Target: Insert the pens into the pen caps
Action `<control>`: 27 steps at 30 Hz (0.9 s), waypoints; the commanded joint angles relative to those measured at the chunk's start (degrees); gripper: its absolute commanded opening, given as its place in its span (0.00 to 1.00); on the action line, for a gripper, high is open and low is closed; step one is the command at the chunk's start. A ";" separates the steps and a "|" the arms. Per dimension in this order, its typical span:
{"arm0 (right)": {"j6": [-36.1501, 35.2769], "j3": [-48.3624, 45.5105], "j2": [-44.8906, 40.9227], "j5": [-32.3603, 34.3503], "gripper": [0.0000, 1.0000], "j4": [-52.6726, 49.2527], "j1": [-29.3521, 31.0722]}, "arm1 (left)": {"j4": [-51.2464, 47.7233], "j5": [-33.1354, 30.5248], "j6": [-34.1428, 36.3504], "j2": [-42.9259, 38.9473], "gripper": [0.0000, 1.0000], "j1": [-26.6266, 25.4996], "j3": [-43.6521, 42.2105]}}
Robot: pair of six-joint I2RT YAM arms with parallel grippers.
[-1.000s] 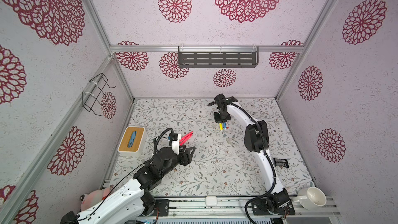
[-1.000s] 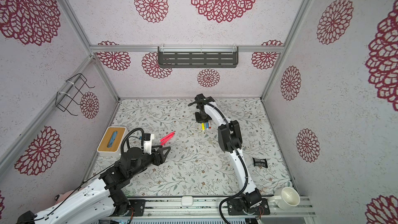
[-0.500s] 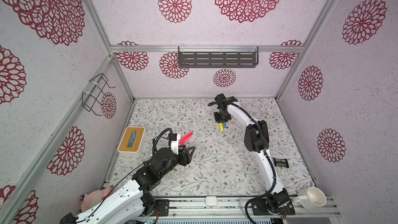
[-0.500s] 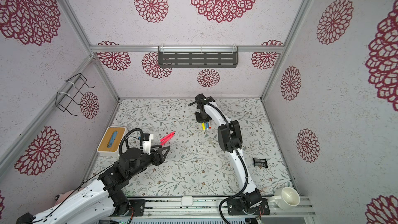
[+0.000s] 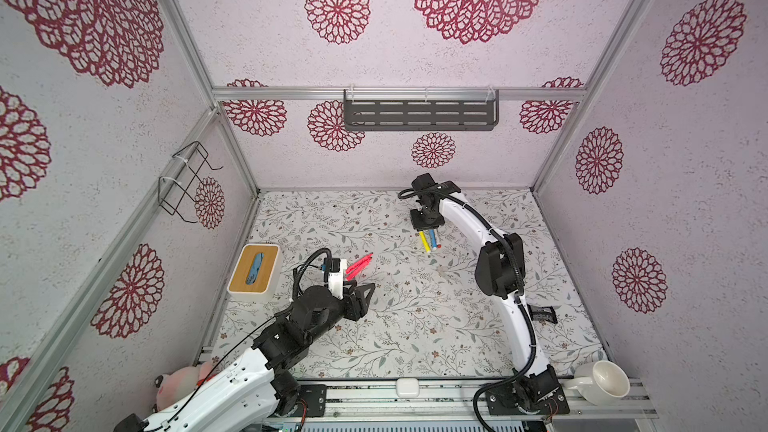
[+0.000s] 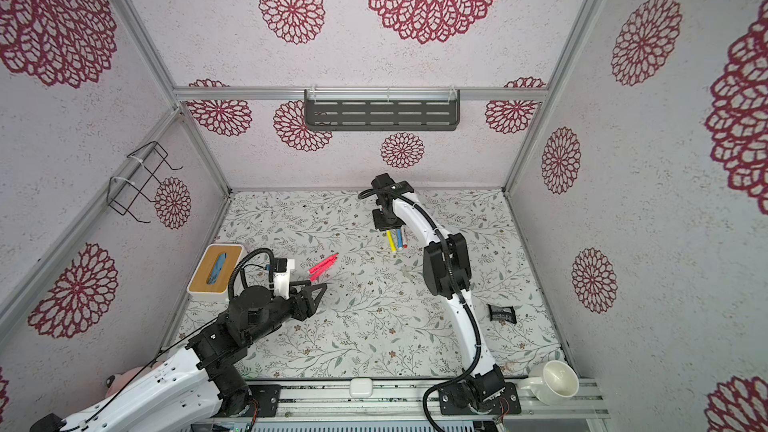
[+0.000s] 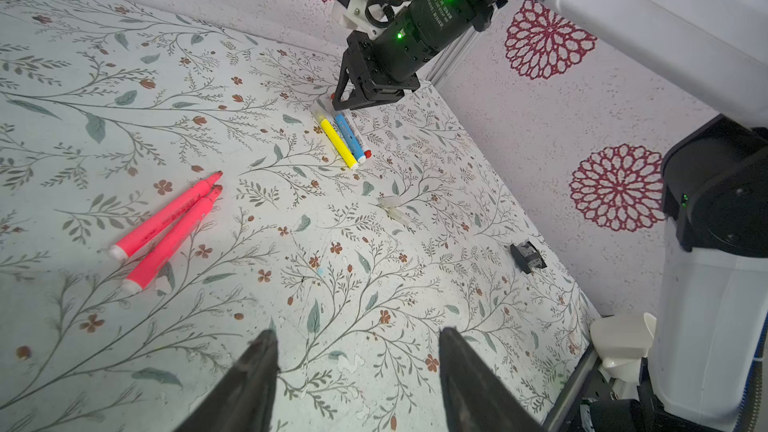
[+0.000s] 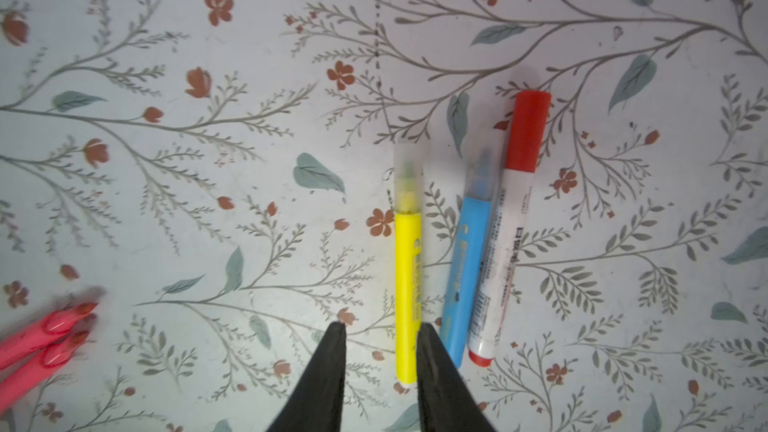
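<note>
Yellow pen point(image 8: 407, 284), below parted right jaws

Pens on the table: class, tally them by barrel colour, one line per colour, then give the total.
Pink-red pens: 2
Yellow pen: 1
Blue pen: 1
White pen with red ends: 1
Total: 5

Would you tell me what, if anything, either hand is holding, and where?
Nothing is held. The left hand is open and empty; the right hand stands open over one end of the yellow pen, not gripping it.
</note>
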 commanded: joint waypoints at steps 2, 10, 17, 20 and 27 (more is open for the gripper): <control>0.54 -0.18 -1.99 -1.43 0.30 0.10 1.46 | -0.63 -0.82 0.06 -0.58 0.63 -0.35 0.35; 1.03 -0.19 2.05 -0.50 0.32 0.27 2.40 | -0.63 -1.07 -0.36 -1.41 0.63 -0.38 -0.84; 2.67 -0.24 4.65 1.69 0.34 1.06 2.32 | -0.98 -1.52 -0.19 -2.01 0.63 -0.40 -1.21; 3.42 -0.24 5.20 2.76 0.34 1.27 2.21 | -0.95 -1.68 -0.25 -2.01 0.63 -0.35 -1.43; 5.11 0.07 6.17 3.78 0.35 1.47 1.54 | -0.62 -1.78 -0.09 -1.96 0.63 -0.34 -1.64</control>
